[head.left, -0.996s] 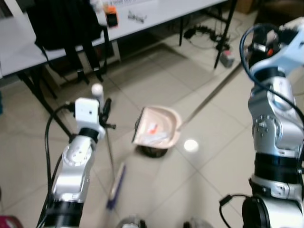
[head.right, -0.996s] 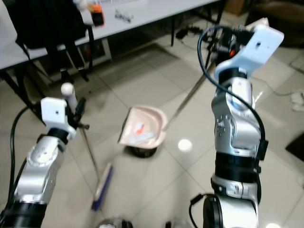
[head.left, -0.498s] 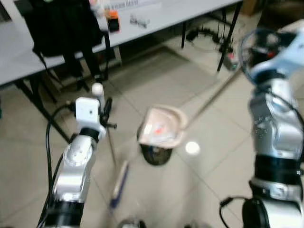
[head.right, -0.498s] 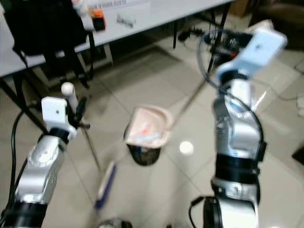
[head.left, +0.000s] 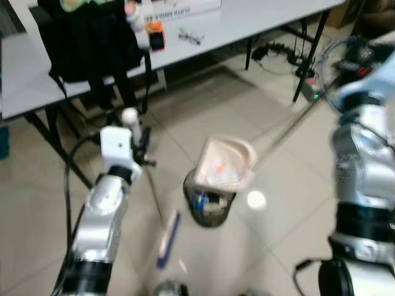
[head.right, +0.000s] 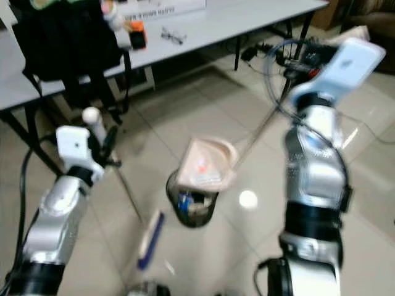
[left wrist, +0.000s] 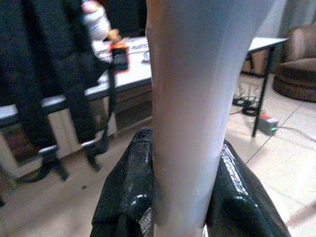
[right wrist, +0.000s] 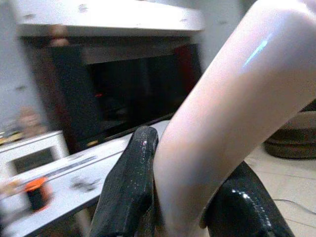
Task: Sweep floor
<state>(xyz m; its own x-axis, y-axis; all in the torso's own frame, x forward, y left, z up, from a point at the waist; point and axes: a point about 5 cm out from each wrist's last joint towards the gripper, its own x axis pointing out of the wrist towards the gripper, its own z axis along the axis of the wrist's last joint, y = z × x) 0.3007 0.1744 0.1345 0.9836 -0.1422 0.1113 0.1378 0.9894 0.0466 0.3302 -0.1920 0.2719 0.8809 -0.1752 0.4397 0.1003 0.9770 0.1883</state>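
Two grips unchanged: left gripper [left wrist: 180,197] clamps broom handle [left wrist: 192,108], right gripper [right wrist: 182,197] clamps dustpan handle [right wrist: 232,103]. Dustpan [head.left: 225,164] now over bin [head.left: 210,206] (blurred, not yet tipped) — dumping stage.

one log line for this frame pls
left pincer: shut on broom | right pincer: shut on dustpan | dustpan held over bin

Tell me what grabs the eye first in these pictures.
The pale pink plastic dustpan stands out first, held over the small black waste bin on the tiled floor at the centre, its long handle held by the right hand. To the robot's left, the left hand grips the pale pole of a broom with a blue head resting on the floor.
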